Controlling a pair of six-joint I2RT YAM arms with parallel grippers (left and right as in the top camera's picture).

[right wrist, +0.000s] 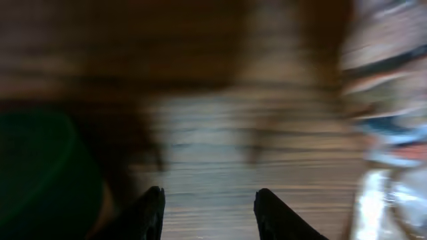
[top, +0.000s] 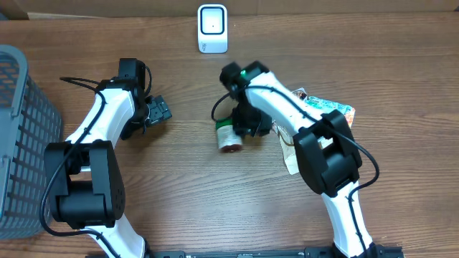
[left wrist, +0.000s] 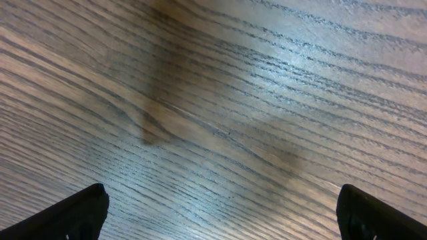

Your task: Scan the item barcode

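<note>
A small round container point(top: 228, 136) with a green band and a pale end lies on its side mid-table. My right gripper point(top: 247, 123) hangs just to its right. In the blurred right wrist view the gripper point(right wrist: 210, 213) is open, only bare wood showing between its fingers point(right wrist: 150, 213), and the container is a dark green shape point(right wrist: 37, 173) to the left of them. A white scanner point(top: 212, 29) stands at the table's back edge. My left gripper point(top: 159, 111) is left of centre, and its jaws point(left wrist: 220, 213) stand wide open over bare wood.
A grey mesh basket point(top: 14, 143) fills the left edge. Colourful packets point(top: 326, 107) lie to the right of the right arm and show at the right of the right wrist view point(right wrist: 393, 100). A pale flat packet point(top: 290, 154) lies beneath that arm.
</note>
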